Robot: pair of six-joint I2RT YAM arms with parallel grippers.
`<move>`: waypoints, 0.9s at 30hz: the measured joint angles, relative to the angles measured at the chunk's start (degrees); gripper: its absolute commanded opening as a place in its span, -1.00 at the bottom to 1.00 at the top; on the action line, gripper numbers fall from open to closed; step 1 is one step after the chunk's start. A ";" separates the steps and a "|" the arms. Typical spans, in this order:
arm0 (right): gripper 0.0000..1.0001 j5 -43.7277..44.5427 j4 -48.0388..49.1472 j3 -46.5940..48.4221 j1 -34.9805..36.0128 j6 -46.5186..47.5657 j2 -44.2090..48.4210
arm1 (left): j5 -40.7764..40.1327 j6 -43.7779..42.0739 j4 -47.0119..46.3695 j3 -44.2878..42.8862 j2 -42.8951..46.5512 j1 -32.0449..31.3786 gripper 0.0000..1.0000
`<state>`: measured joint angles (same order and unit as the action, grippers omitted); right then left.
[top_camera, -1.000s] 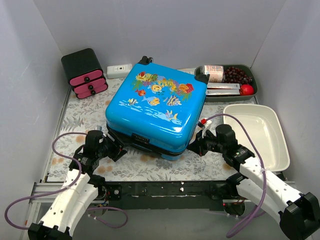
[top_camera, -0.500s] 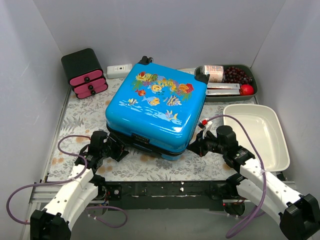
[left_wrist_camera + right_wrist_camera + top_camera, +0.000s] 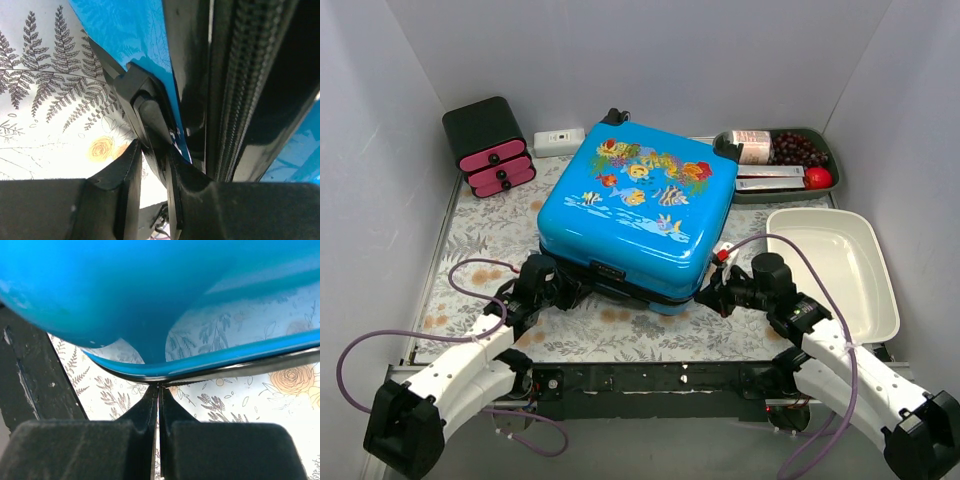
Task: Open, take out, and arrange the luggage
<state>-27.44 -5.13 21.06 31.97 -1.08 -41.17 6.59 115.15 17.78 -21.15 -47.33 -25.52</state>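
The luggage (image 3: 635, 215), bright blue with a fish print, lies flat in the middle of the table. My left gripper (image 3: 563, 290) is at its near left corner. In the left wrist view the fingers (image 3: 152, 155) are closed around a black plastic fitting (image 3: 145, 107) on the blue shell (image 3: 125, 30), beside the zipper trim (image 3: 245, 75). My right gripper (image 3: 710, 293) is at the near right corner. Its fingers (image 3: 159, 390) are shut, tips touching the black zipper seam under the blue shell (image 3: 150, 290). Nothing shows between them.
A black box with pink drawers (image 3: 490, 148) stands at the back left, with a white device (image 3: 558, 141) beside it. A dark tray (image 3: 832, 165) at the back right holds a bottle, dark berries and a red ball. A white basin (image 3: 885, 290) sits to the right.
My left gripper has moved right to the luggage's near left corner and closed on its black fitting. The luggage has shifted slightly to the right and back. The right gripper has stayed shut.
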 measured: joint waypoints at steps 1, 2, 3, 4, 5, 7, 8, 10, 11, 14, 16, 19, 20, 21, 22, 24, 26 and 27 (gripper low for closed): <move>-0.97 0.94 -0.76 0.37 1.14 0.63 -0.02 | -1.64 0.39 -0.04 -0.26 -0.26 -1.07 -1.00; -0.97 1.73 -1.25 0.76 2.10 1.09 -0.02 | -3.21 0.63 -0.02 -0.44 -0.42 -2.08 -1.00; -0.97 3.13 -1.92 1.20 3.30 1.46 -0.04 | -4.74 0.83 0.09 -0.57 -0.48 -2.95 -1.00; -0.97 4.28 -2.38 1.53 4.50 1.62 -0.11 | -6.03 0.96 0.22 -0.74 -0.55 -3.74 -1.00; -0.97 5.77 -2.60 1.77 5.79 1.79 -0.15 | -7.19 1.09 0.33 -0.90 -0.68 -4.39 -1.00; -0.97 9.01 -2.91 2.12 8.96 1.95 -0.24 | -9.31 1.27 0.55 -1.20 -1.03 -5.42 -1.00; -0.97 10.54 -2.91 2.19 10.84 1.92 -0.46 | -10.58 1.31 0.55 -1.33 -1.27 -5.86 -1.00; -0.97 13.57 -2.75 2.19 15.06 1.95 -0.46 | -13.00 1.33 0.31 -1.55 -1.75 -6.54 -1.00; -0.97 14.34 -2.60 2.19 16.76 1.97 -0.46 | -14.38 1.31 0.13 -1.62 -1.97 -6.86 -1.00; -0.97 16.63 -2.21 2.19 21.84 1.99 -0.68 | -17.64 1.22 -0.39 -1.64 -2.21 -7.61 -1.00; -0.97 17.16 -1.95 2.29 24.02 1.97 -1.14 | -19.34 1.14 -0.63 -1.64 -2.27 -7.93 -1.00; -0.97 18.82 -1.77 2.71 26.43 1.22 -1.66 | -21.11 0.76 -0.68 -1.64 -2.23 -8.44 -1.00; -0.97 19.89 -1.40 2.75 27.26 0.66 -1.73 | -21.51 0.72 -0.63 -1.64 -2.19 -8.55 -1.00; -0.97 21.00 -1.11 2.73 28.11 0.02 -1.79 | -21.84 0.66 -0.59 -1.64 -2.12 -8.63 -1.00; -0.97 22.49 -0.81 2.73 28.98 -0.66 -1.81 | -22.10 0.63 -0.50 -1.62 -2.03 -8.72 -1.00; -0.97 24.55 -0.24 2.64 30.49 -2.34 -1.77 | -22.77 0.59 -0.35 -1.62 -1.86 -8.92 -1.00; -0.97 25.55 0.15 2.58 31.26 -4.57 -1.60 | -23.63 0.61 -0.13 -1.57 -1.62 -9.29 -1.00; -0.97 25.77 0.22 2.58 31.47 -5.84 -1.55 | -24.04 0.63 0.09 -1.57 -1.55 -9.51 -1.00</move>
<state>-1.67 -4.91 23.64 63.44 -6.92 -42.72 -17.45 115.79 17.87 -22.72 -48.88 -35.03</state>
